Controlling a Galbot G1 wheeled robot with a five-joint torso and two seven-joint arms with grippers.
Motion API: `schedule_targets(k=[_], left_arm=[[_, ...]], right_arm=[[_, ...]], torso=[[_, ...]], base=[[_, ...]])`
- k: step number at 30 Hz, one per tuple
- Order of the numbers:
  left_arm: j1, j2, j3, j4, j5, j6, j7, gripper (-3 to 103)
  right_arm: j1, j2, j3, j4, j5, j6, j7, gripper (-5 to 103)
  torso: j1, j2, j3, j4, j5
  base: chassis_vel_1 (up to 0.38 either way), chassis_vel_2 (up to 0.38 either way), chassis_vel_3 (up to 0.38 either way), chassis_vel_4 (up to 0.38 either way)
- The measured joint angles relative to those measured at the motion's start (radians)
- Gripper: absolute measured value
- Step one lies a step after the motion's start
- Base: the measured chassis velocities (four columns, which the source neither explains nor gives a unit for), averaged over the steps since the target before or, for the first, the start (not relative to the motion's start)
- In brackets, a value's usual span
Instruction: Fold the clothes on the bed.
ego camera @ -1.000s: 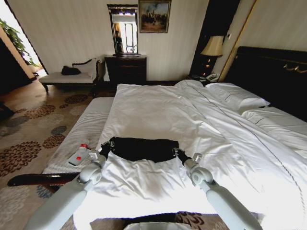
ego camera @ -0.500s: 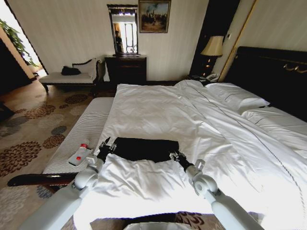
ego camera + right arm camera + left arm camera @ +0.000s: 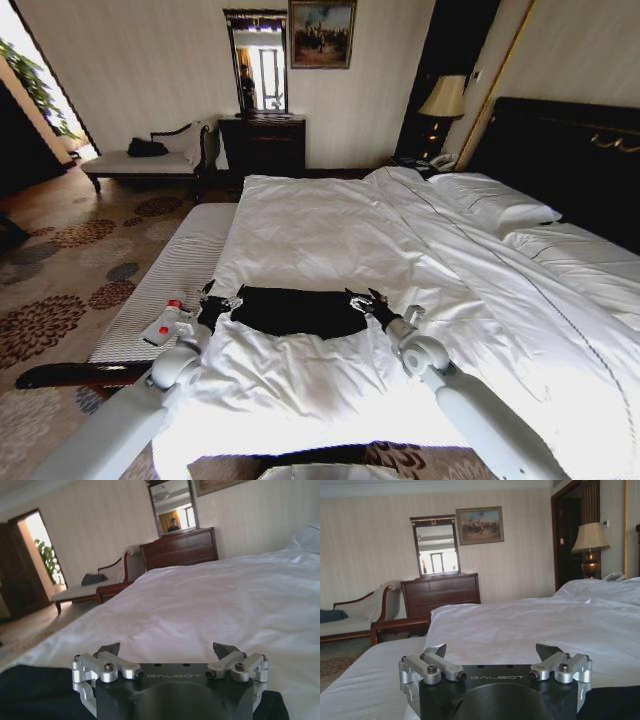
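T-shirt (image 3: 297,311) lying long axis 9-to-3 on bed (image 3: 330,225); L gripper (image 3: 215,303), R gripper (image 3: 362,299) both released, flanking ends.

T-shirt (image 3: 297,310): we see plain black, low in the middle of the frame.
Bed (image 3: 330,225): our view shows white sheets and duvet; dark headboard at right.
Bench (image 3: 170,275): we note fine grey-and-white stripes, left of the bed.
Carpet (image 3: 60,290): we see tan with dark brown flower medallions, lower left.
Dresser (image 3: 262,145): we find dark brown wood, upper middle.
Left gripper (image 3: 492,656): we see silver fingers on black.
Right gripper (image 3: 170,653): we see the same silver and black.
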Motion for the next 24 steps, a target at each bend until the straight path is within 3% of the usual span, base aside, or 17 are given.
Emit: schedule_targets(k=[3, 11, 18, 24], left_arm=[[0.065, 0.013, -0.032, -0.043, 0.005, 0.016, -0.022, 100], [0.231, 0.003, -0.137, -0.104, 0.040, -0.015, -0.011, 100], [0.287, -0.022, -0.161, -0.140, 0.040, -0.027, 0.012, 100], [0.273, -0.022, -0.150, -0.142, 0.042, -0.027, 0.015, 100]], right_arm=[[0.088, 0.032, -0.108, -0.106, -0.113, 0.040, -0.022, 100], [0.170, 0.124, -0.230, -0.274, -0.245, 0.116, -0.071, 100], [0.153, 0.162, -0.220, -0.342, -0.199, 0.113, -0.080, 100], [0.091, 0.106, -0.152, -0.311, -0.156, 0.096, -0.078, 100]], torso=[[0.000, 0.000, 0.000, 0.0000, 0.0001], [0.000, 0.000, 0.000, 0.0002, 0.0000], [0.000, 0.000, 0.000, 0.0001, 0.0002], [0.000, 0.000, 0.000, -0.0005, 0.0003]], base=[[0.000, 0.000, 0.000, 0.000], [0.000, 0.000, 0.000, 0.000], [0.000, 0.000, 0.000, 0.000], [0.000, 0.000, 0.000, 0.000]])
